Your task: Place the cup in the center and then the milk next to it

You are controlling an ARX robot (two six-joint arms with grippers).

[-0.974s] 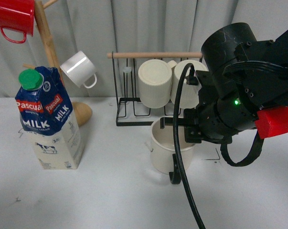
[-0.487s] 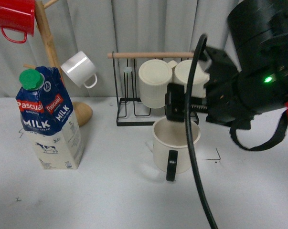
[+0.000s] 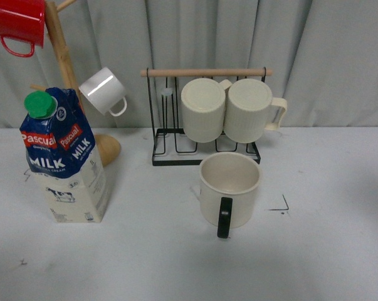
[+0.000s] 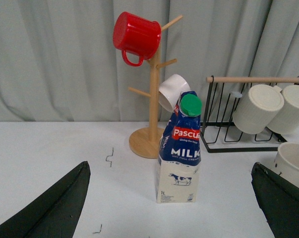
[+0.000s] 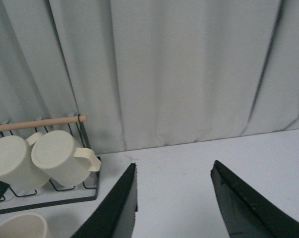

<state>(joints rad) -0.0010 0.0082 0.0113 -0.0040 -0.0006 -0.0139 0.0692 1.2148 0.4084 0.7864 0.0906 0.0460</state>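
Front view: the right arm, which hung over the cup (image 3: 229, 188) a second ago and was lifting off half a second ago, is now out of frame; neither arm shows. Cup stands free and upright on the table (image 3: 176, 269), black handle toward the camera, just in front of the rack (image 3: 204, 157). A black corner mark (image 3: 281, 205) sits near its right side, so it looks set in the center (image 3: 271, 195); cup step reads as done. Milk (image 3: 66, 160) hasn't moved: upright, well apart to the cup's left. Left wrist view: left gripper (image 4: 169, 167) has its fingers spread wide with nothing between them. The milk is straight ahead and apart from them, and the cup rim is at the frame edge. Right wrist view: right gripper (image 5: 174, 166) is spread open and empty, raised clear, facing the curtain and the two ribbed mugs (image 5: 45, 158); only a sliver of cup rim shows in a corner. Meaning: release finished, right arm pulled back. The next job is likely the left arm taking the milk and standing it beside the cup.
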